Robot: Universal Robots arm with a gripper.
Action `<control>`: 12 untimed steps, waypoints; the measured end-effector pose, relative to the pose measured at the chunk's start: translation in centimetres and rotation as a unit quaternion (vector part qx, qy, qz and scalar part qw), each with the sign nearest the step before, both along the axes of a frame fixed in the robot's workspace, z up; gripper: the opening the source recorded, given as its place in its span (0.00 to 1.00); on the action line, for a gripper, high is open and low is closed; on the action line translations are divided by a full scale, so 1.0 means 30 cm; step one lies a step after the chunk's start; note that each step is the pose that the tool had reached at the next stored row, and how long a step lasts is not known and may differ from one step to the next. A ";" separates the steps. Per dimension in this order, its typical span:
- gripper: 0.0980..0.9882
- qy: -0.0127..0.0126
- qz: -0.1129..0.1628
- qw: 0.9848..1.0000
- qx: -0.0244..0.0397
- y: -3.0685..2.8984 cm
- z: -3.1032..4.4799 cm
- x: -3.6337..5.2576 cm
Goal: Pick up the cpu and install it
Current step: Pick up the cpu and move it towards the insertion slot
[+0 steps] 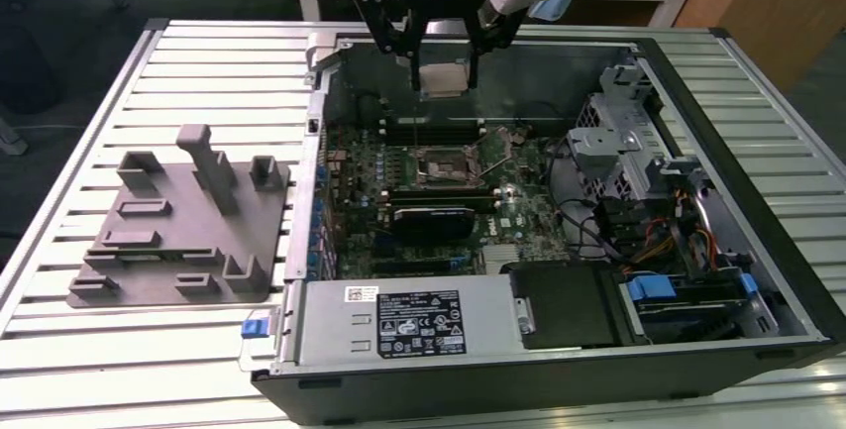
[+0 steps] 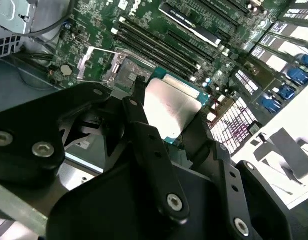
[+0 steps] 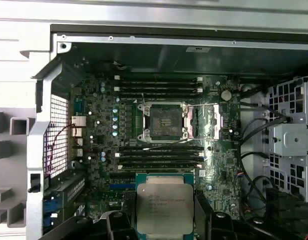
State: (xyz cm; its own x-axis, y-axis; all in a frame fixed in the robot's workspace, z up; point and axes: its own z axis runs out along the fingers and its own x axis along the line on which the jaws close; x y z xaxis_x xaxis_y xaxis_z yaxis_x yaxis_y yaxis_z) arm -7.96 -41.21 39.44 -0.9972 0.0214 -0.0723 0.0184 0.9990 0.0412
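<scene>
Slatted metal table (image 1: 198, 72), shiny silver-topped green-rimmed cpu (image 3: 165, 207) in end effector (image 1: 445, 70)

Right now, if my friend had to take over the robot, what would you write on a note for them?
Gripper: jaws shut on the cpu, one on each side, holding it flat, shiny side up.
Where: the cpu hangs in the air over the open computer case, above the motherboard.
Socket: open, with its metal cover plate swung aside.
Done: the cpu is picked up.
Left: the cpu is not in the socket yet.
</scene>
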 end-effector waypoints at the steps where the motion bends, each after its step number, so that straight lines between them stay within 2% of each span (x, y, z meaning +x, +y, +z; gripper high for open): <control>1: 0.50 0.000 0.000 1.000 0.000 0.000 0.000 0.000; 6: 0.50 0.000 0.000 1.000 0.000 0.000 -0.006 0.001; 12: 0.50 0.000 -0.001 1.000 0.000 0.000 -0.041 0.006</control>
State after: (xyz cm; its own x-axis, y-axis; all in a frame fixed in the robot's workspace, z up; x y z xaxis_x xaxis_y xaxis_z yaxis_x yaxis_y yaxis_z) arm -7.79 -41.21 38.22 -0.9971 0.0228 -0.0719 0.0199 0.9990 0.0412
